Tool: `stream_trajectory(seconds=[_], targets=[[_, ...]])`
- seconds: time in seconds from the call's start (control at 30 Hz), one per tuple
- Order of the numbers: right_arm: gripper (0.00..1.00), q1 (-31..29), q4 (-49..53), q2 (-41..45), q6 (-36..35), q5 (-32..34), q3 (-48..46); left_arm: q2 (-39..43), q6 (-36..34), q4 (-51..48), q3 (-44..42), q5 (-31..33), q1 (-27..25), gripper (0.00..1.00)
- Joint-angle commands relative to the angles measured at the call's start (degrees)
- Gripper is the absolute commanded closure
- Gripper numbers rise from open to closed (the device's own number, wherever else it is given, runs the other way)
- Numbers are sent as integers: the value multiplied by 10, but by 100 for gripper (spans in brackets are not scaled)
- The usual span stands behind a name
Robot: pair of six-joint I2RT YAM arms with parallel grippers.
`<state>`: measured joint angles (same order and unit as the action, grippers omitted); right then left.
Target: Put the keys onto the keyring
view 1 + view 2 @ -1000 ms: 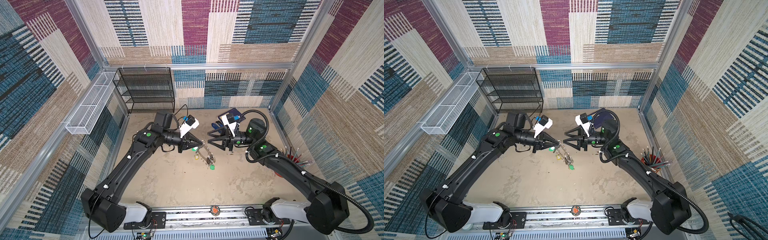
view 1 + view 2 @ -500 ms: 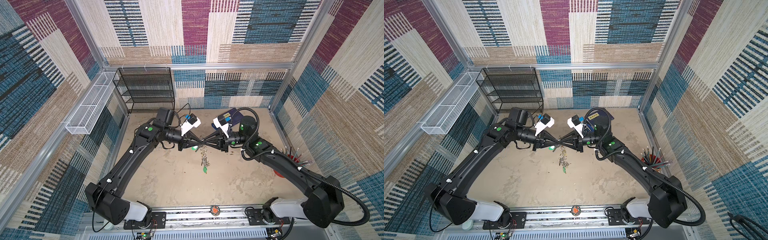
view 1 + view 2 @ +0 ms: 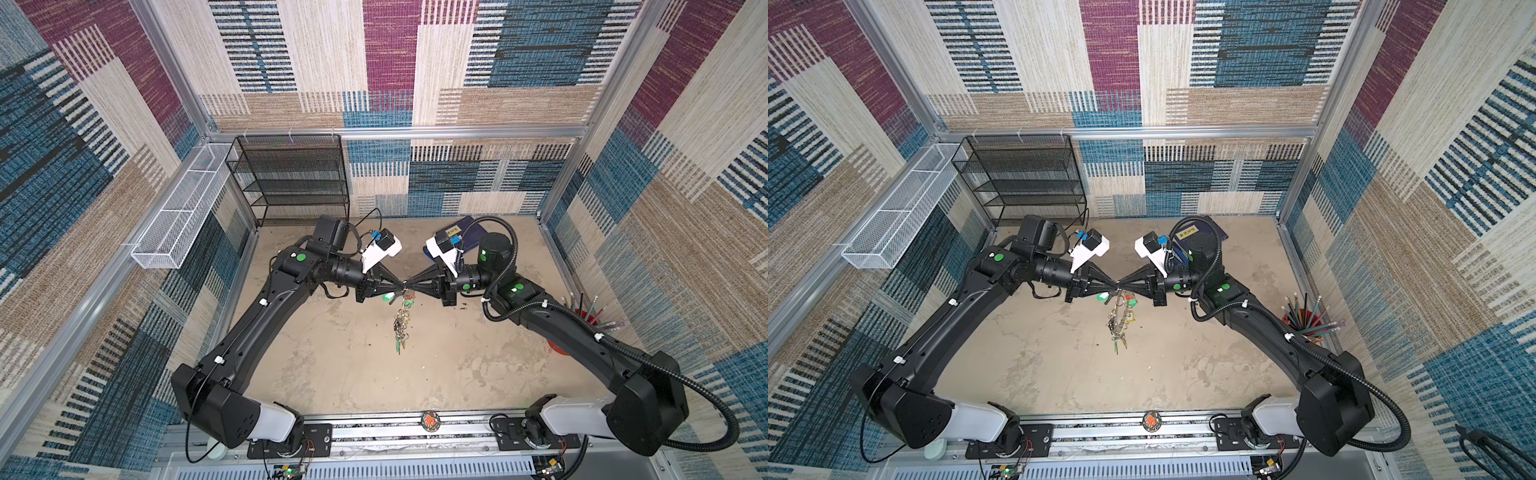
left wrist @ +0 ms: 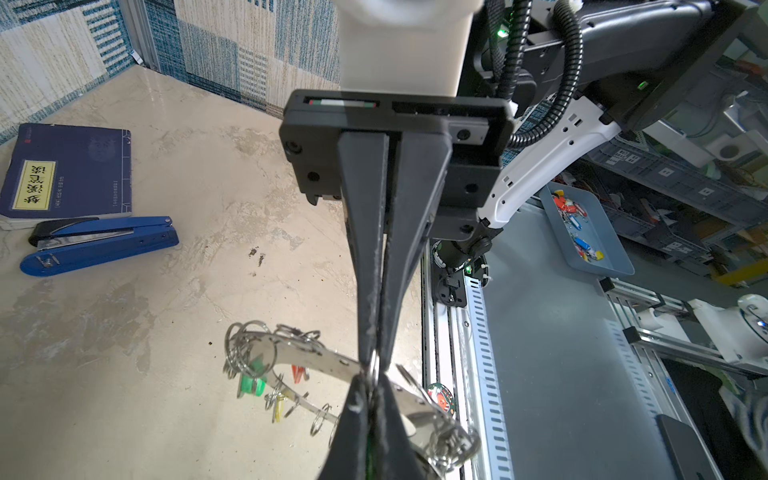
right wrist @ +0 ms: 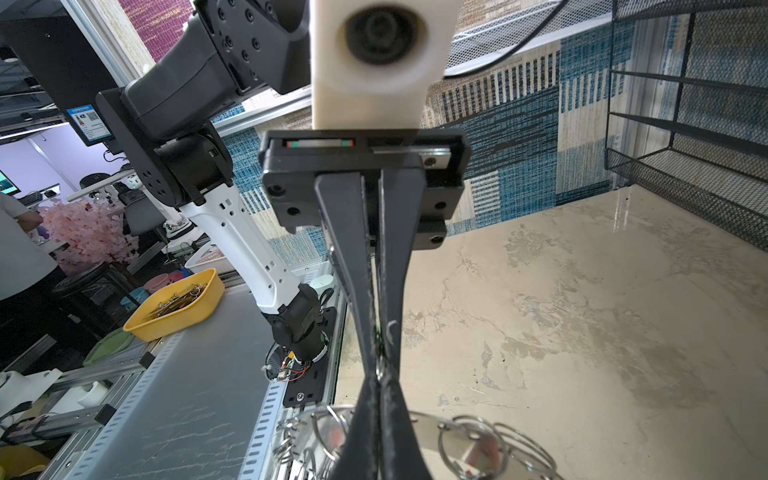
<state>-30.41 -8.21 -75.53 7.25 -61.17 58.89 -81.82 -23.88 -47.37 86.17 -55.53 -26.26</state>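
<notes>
The keyring (image 3: 401, 319), an open loop of flat grey metal band strung with small split rings and green, yellow and red tags, hangs in the air above the middle of the table in both top views. My left gripper (image 3: 401, 286) and right gripper (image 3: 409, 286) meet tip to tip at its upper edge. Both are shut on a split ring on the loop, seen from the left gripper (image 4: 372, 380). The right wrist view shows the loop (image 5: 440, 432) under my right gripper (image 5: 379, 380). A green sliver shows between the left fingers (image 5: 353, 266). A green piece (image 3: 400, 345) dangles lowest. I cannot pick out single keys.
A black mesh rack (image 3: 299, 178) stands at the back left, and a white wire basket (image 3: 178, 224) hangs on the left wall. A blue book (image 4: 66, 170) and blue stapler (image 4: 99, 245) lie back right. A red cup of pencils (image 3: 1304, 322) stands at the right edge.
The right gripper has swung left to meet the left gripper's tip and gone from open to shut on the ring. The keyring now hangs straight down between both.
</notes>
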Motion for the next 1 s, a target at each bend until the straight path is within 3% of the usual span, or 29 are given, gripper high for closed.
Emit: stream_trajectory(seconds=[0.0, 0.07, 0.47, 0.7, 0.97], targets=[[100, -2, -43, 10, 24, 25, -10, 14, 30, 44, -11, 1, 1, 100], [100, -2, -57, 13, 33, 34, -15, 25, 40, 58, -24, 4, 1, 100], [100, -1, -100, 17, 62, 36, -24, 68, 78, 90, -79, 50, 5, 68], [100, -1, -105, 14, 66, 29, -26, 62, 85, 99, -77, 70, 6, 60], [100, -1, -112, 10, 68, 20, -26, 63, 90, 111, -79, 49, 6, 64]])
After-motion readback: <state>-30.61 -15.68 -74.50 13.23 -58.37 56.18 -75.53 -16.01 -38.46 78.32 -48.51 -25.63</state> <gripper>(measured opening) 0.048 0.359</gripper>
